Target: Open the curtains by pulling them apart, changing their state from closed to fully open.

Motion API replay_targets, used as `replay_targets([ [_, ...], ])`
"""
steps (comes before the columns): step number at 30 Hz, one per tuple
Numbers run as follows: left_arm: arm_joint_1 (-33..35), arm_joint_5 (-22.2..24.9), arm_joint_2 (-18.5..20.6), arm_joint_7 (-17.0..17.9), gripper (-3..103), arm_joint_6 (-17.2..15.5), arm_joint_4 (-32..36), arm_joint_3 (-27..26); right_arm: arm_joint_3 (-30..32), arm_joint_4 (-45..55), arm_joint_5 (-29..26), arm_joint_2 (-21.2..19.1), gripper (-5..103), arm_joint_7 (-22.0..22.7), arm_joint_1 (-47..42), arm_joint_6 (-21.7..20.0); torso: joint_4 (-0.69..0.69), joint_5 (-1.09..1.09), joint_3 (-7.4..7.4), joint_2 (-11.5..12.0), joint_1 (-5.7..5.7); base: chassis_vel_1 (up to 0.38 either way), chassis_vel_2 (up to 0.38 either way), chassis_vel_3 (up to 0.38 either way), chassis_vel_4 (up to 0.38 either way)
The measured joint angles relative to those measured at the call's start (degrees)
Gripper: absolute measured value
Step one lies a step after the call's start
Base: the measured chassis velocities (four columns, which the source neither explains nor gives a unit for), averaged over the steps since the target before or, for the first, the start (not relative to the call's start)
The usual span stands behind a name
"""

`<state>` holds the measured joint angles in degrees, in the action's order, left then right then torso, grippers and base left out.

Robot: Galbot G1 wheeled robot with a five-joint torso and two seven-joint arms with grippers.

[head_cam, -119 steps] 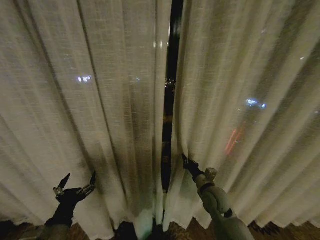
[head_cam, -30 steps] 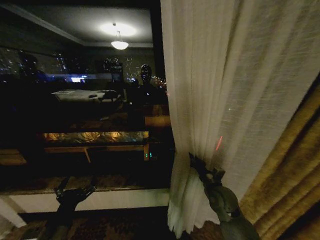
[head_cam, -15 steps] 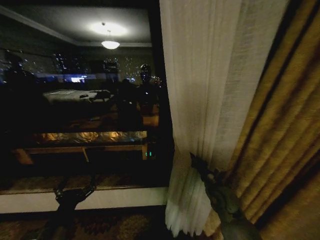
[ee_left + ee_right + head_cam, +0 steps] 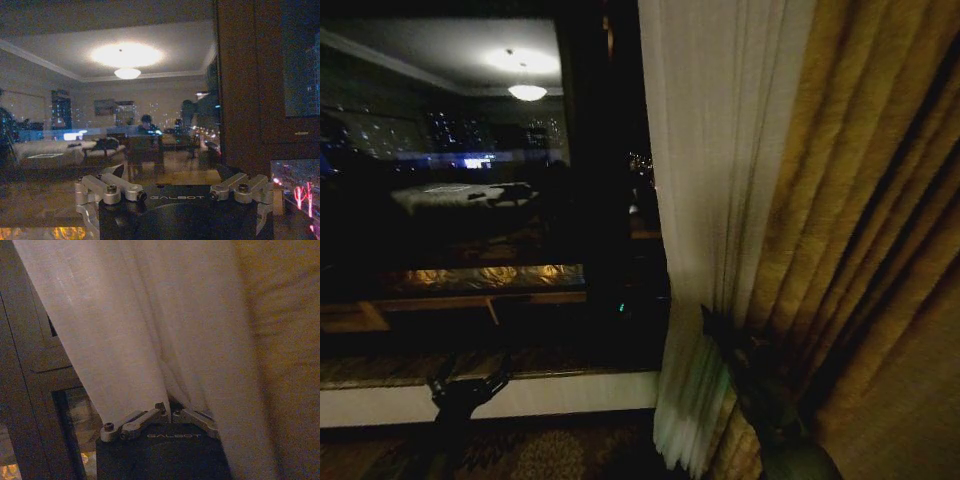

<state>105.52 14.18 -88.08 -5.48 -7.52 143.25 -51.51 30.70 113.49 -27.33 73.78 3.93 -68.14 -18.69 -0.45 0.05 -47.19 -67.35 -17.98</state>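
A sheer cream-white curtain point(image 4: 715, 180) hangs right of centre in the head view, gathered into a narrow bunch against a golden-yellow drape point(image 4: 865, 250). My right gripper point(image 4: 713, 325) is shut on the curtain's lower part near its inner edge. In the right wrist view the curtain point(image 4: 150, 330) runs down into a pinch between the closed fingers of the right gripper point(image 4: 170, 412). My left gripper point(image 4: 470, 383) stands open low at the left, in front of the window ledge, holding nothing.
Bare dark window glass point(image 4: 460, 200) takes up the left half, reflecting a lit room with a ceiling lamp point(image 4: 527, 92). A white ledge point(image 4: 550, 395) runs below it, above patterned carpet point(image 4: 550, 455). A brown window frame post point(image 4: 245, 85) stands close to the left gripper.
Four seconds ago the curtains hung almost closed. Now the window is bare. In the last second the view has shifted right, and the right gripper's curtain is bunched tighter against the golden drape.
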Motion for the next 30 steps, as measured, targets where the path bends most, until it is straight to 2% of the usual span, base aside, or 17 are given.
replay_targets([
  [3,-0.1,-0.3,0.0,0.1,100,0.0,0.0,0.1,0.4,-0.3,0.0,-0.1,0,0.0,0.0,0.0,0.03,-0.10,0.00,0.0,-0.01,0.019,0.018,-0.012,-0.019],
  [12,-0.3,-0.7,0.1,0.0,100,-0.3,0.0,0.6,3.0,-1.7,-0.3,-0.7,0,0.3,0.7,0.1,0.00,0.01,0.00,0.0,0.00,0.025,0.027,-0.017,-0.025],
  [18,-0.4,-0.7,0.0,0.0,100,-0.3,0.0,0.8,6.2,-5.0,-0.3,-2.1,0,3.2,2.7,0.1,0.01,0.00,0.00,0.0,0.00,0.000,0.000,0.000,0.000],
  [30,0.0,-0.8,-0.5,-0.1,100,-0.3,0.0,0.5,8.5,-13.0,1.9,-1.5,0,20.5,8.5,0.9,0.02,-0.02,0.00,0.0,0.00,0.000,0.000,0.000,0.000],
])
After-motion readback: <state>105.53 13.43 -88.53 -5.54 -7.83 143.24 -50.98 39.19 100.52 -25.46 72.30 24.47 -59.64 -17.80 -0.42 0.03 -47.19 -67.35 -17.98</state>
